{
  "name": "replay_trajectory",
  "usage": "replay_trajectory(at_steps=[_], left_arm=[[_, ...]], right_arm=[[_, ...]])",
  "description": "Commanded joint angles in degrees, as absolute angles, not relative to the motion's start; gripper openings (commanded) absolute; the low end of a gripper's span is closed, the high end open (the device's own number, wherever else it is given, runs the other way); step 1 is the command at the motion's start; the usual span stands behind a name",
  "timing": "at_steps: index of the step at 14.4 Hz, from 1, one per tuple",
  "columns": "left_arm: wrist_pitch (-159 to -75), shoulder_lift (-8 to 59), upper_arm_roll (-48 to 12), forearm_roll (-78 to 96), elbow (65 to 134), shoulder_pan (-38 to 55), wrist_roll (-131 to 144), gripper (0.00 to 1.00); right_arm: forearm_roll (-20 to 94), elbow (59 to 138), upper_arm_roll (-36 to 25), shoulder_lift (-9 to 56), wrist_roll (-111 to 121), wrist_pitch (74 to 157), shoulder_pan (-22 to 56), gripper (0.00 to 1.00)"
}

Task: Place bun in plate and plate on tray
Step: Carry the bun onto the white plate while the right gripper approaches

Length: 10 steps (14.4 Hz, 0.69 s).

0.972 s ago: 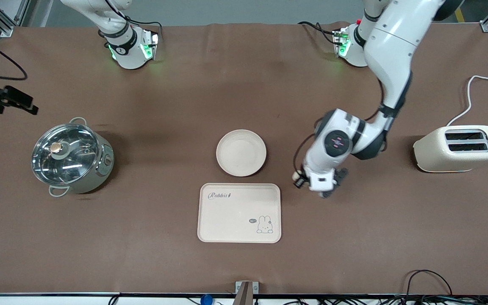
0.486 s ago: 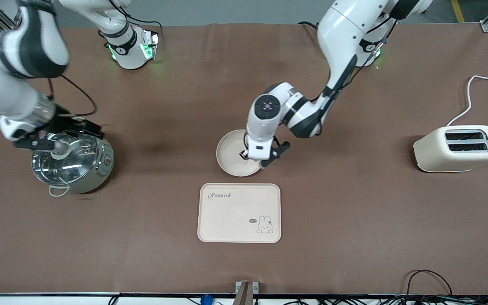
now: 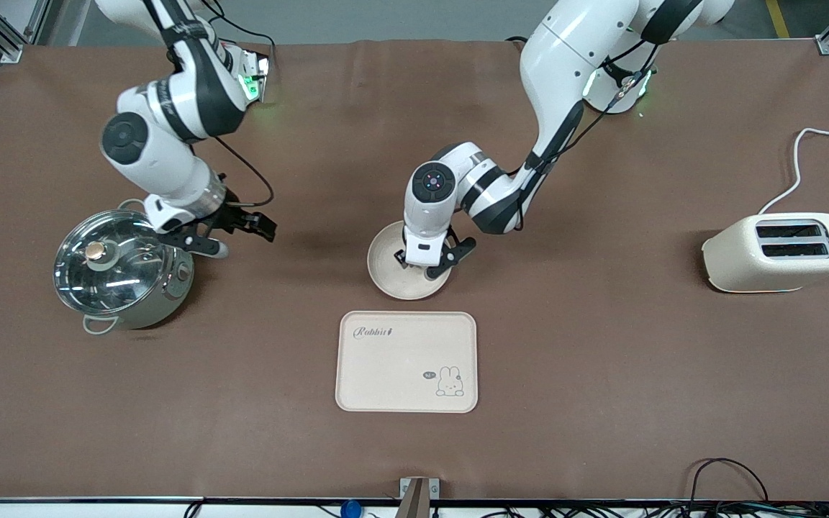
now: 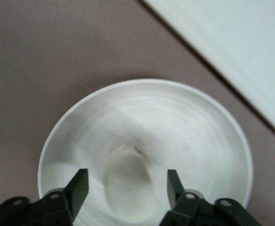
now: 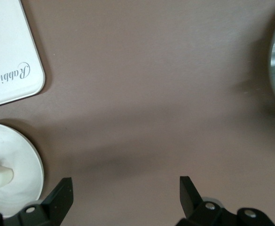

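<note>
Matt cream plate [image 4: 198, 136], smooth pale dough bun [image 4: 128, 188], shiny metal pot [image 3: 123, 270] under glossy glass lid [image 3: 109, 260].

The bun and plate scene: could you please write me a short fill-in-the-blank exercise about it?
1. The bun lies in the ____.
2. The left hand is over the plate with its fingers ____.
3. The plate sits on the table, farther from the front camera than the ____.
4. The open right hand is beside the ____.

Missing words: plate; open; tray; pot
</note>
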<state>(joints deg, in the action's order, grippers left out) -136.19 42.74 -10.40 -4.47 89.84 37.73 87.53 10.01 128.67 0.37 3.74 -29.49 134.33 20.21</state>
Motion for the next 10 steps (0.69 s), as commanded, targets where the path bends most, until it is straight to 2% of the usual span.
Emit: replay_trajectory(at_steps=[1, 5, 8, 10], left_arm=[[-131.2, 39.1, -10.0, -5.5, 87.4, 36.6, 87.2, 1.0], [-114.6, 31.1, -9.9, -7.5, 82.2, 30.7, 79.8, 1.0], [-107.1, 23.6, -9.9, -7.6, 82.2, 23.2, 64.7, 1.0], [-103.7, 18.7, -9.9, -7.6, 82.2, 17.3, 53.7, 1.0]], right_arm=[[10.7, 129.7, -0.4, 7.4, -36.6, 140.2, 24.3, 1.0], [10.6, 129.6, -0.4, 10.7, -41.8, 143.0, 27.9, 1.0], [10.6, 128.9, -0.4, 14.9, -48.9, 147.8, 32.0, 1.0], [10.5, 127.4, -0.4, 16.5, -50.3, 147.9, 33.8, 1.0]])
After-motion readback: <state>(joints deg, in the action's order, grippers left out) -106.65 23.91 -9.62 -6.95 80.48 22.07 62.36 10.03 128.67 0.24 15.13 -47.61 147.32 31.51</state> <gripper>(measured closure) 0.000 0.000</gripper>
